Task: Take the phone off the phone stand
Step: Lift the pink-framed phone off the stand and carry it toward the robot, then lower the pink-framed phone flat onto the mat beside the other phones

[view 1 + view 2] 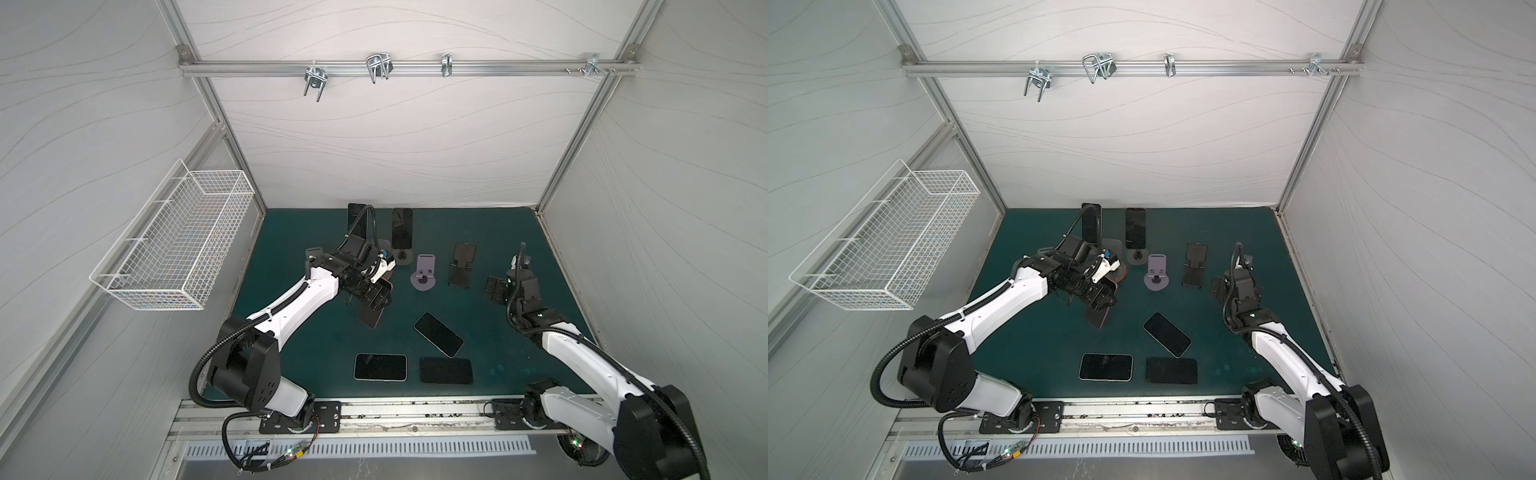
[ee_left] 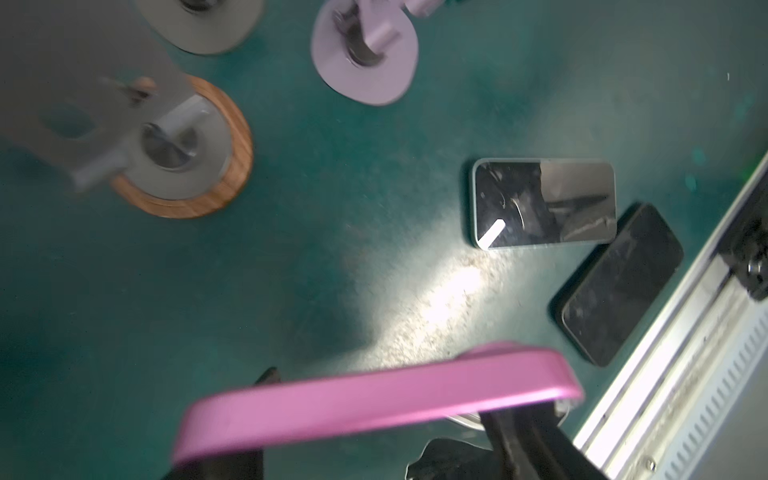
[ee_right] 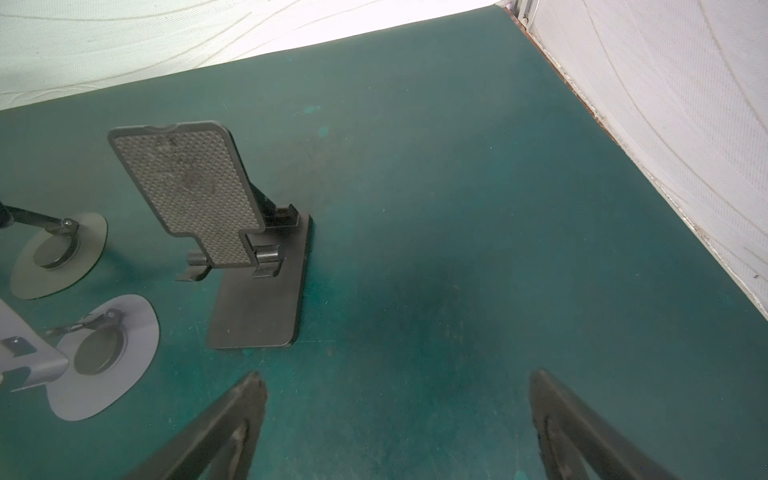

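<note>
**Pink phone off the stand, clamped in the left gripper**

The left gripper is closed tight on the pink-cased phone and holds it in the air above the green mat. The phone is clear of the wood-based stand, which sits just beyond the gripper. In both top views the phone's long axis runs from the gripper towards the arm bases, slanting a little left. How steeply it tilts I cannot tell. 3 other phones lie flat, nearer the bases than this gripper. The right gripper hovers over bare mat, jaws wide apart with nothing between them. A black stand is ahead and to its left.
</note>
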